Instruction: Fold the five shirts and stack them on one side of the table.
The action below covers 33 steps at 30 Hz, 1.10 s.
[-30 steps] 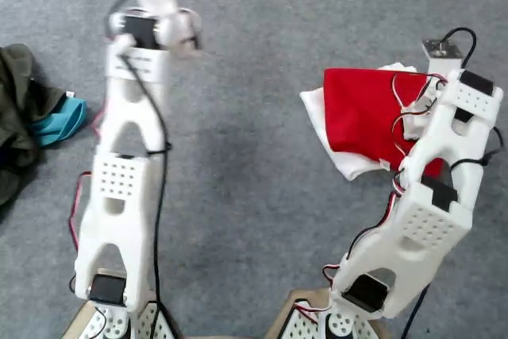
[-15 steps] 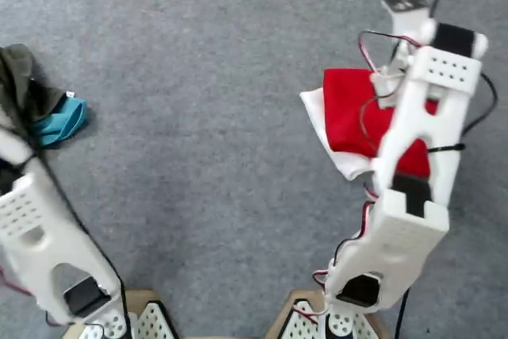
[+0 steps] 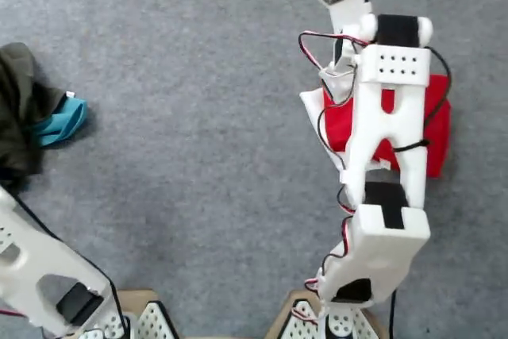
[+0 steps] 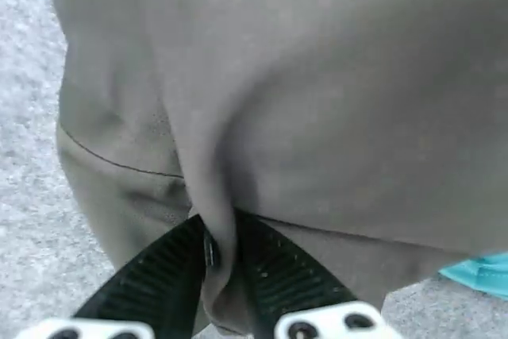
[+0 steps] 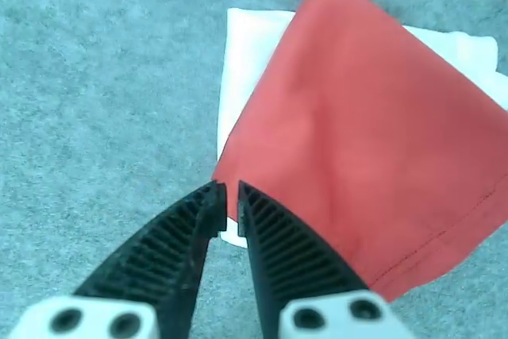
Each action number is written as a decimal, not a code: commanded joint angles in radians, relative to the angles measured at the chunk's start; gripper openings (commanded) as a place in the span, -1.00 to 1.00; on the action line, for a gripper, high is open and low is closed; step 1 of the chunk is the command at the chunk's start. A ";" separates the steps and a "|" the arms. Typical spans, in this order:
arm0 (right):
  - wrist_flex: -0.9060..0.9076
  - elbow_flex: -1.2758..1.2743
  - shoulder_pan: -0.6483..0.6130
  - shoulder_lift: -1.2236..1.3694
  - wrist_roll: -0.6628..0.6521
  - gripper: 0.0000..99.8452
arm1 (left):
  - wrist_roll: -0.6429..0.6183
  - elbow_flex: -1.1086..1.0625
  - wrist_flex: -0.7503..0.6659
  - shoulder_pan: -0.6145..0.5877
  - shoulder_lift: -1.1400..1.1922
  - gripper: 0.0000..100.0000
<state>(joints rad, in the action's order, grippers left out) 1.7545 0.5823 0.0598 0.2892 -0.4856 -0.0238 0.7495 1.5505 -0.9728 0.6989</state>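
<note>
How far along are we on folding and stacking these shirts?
Done: red shirt folded on white shirt, at the right. In hand: left end effector pinches the olive shirt; right end effector shut, empty. Remaining: olive shirt and teal shirt, both crumpled.

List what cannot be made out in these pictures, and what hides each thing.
- Red shirt, high view: the right arm covers its middle.
- White shirt, right wrist view: mostly under the red shirt.
- Olive shirt, high view: cut off by the left edge.
- Teal shirt, high view: partly under the olive shirt.
- Left claw, left wrist view: gripped part of the shirt unidentifiable up close.
</note>
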 commanded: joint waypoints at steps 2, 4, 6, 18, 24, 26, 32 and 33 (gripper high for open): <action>0.008 0.004 -0.015 -0.085 0.003 -0.94 | 0.008 0.028 0.003 0.007 -0.081 -0.94; 0.009 0.004 -0.015 -0.107 0.003 -0.94 | 0.006 0.101 0.083 0.025 -0.146 -0.94; 0.009 0.004 -0.015 -0.127 0.003 -0.94 | 0.008 0.162 0.184 0.073 -0.218 -0.94; 0.009 0.004 -0.008 -0.189 0.003 -0.94 | 0.003 -0.295 0.209 0.679 -0.793 -0.94; 0.009 0.004 -0.011 -0.188 0.003 -0.94 | 0.054 -0.717 0.206 1.167 -1.022 -0.94; 0.009 0.004 -0.014 -0.185 0.003 -0.94 | 0.146 -0.806 0.195 1.288 -1.051 -0.94; 0.009 -0.002 -0.043 -0.183 0.003 -0.93 | 0.058 -0.862 0.186 1.311 -1.108 -0.54; 0.008 -0.012 -0.061 -0.183 0.003 -0.93 | 0.009 -0.846 0.186 1.268 -1.122 -0.45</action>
<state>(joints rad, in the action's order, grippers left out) 1.7576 0.5777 0.0399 0.1481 -0.4856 0.0898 -0.1112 1.7499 0.3514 -0.3644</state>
